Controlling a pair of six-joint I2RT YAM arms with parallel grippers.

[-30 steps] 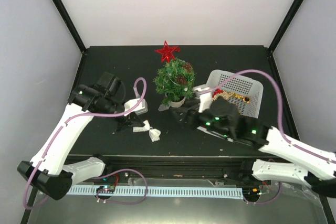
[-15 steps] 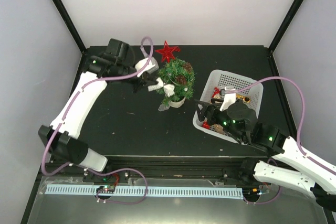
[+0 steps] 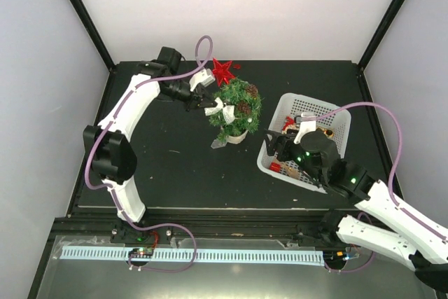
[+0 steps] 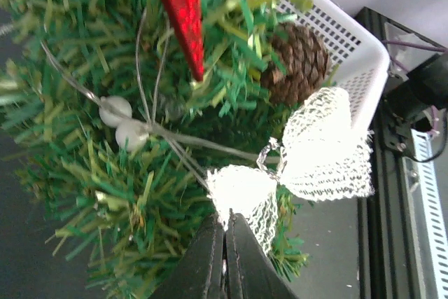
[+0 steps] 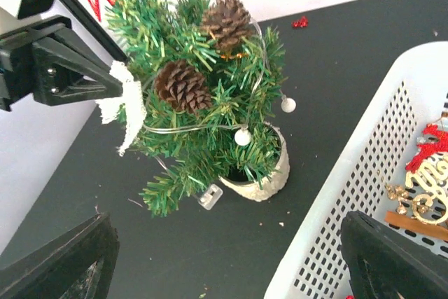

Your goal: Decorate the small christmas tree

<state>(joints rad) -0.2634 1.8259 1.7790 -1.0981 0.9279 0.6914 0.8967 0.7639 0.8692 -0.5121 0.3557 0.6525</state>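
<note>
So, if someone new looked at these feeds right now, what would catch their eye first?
The green tree mid-table, topped by a red star, draws the eye first. The left jaws are shut on a white mesh bow pressed against the tree's left side. To the right sits a white basket of ornaments, with the right jaws open above it.
</note>
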